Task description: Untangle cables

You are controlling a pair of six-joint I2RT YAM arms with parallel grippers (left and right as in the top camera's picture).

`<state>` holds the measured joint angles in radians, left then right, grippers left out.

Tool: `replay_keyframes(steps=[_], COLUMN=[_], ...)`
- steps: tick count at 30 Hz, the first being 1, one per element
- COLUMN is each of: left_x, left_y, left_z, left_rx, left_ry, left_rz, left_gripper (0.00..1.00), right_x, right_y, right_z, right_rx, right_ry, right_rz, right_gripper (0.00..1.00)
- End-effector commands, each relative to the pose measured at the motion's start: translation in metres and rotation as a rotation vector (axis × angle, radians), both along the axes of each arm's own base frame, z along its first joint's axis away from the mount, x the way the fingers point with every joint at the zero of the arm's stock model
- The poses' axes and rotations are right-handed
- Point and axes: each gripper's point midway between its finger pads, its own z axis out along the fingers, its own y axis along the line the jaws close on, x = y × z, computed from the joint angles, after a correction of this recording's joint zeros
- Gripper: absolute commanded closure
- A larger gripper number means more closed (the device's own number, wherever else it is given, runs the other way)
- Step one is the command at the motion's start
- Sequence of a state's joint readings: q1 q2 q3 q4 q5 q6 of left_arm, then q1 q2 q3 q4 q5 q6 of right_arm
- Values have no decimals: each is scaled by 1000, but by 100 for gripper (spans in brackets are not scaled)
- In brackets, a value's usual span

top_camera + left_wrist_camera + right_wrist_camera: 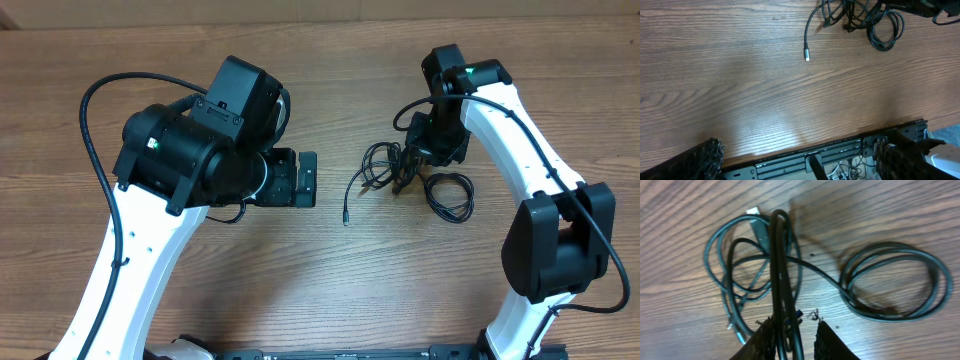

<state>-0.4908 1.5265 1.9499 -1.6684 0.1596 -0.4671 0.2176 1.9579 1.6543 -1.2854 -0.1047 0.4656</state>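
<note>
Under the right gripper (795,326), the cables (780,255) lie partly hidden (overhead view); the left gripper (799,150) gapes.

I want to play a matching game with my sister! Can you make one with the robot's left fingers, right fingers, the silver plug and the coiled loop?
1 left fingers
2 right fingers
3 silver plug
4 coiled loop

A closing around the cables
B alone on the bare table
C wide open
D curled in a ring

Pairs: 1-C, 2-A, 3-B, 4-D
</note>
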Motion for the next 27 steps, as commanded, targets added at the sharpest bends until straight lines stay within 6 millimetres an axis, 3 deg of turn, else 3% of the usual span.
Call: replay_keyframes(steps=[1,2,4,7,9,13,17,20,24,27], left_x=[2,2,2,2,2,2,1,1,1,3], left_y=[0,1,1,1,1,1,1,1,1,1], left_z=[-1,-1,-1,-1,-1,-1,-1,-1,-1,-1], left_rx=[12,13,13,13,13,13,15,16,18,15], left_ry=[-7,-7,-7,-7,-7,-8,-5,-5,-7,-12], left_rz=[-13,-13,-13,-13,-13,-13,-15,-15,-14,-14], left_gripper=[0,1,0,0,0,0,1,1,1,0], right_x=[-1,-1,-1,-3,-2,1,-2,-10,-23,-30], right_y=[12,14,18,30,49,92,123,129,129,131], right_z=[1,1,2,6,17,71,158,214,260,266], right_rx=[65,74,100,172,284,574,832,901,914,890], right_ry=[2,3,5,15,-2,-101,-293,-422,-537,-570], right_rz=[34,34,35,44,106,283,469,544,606,642], right_gripper=[76,79,96,96,96,96,96,96,96,96])
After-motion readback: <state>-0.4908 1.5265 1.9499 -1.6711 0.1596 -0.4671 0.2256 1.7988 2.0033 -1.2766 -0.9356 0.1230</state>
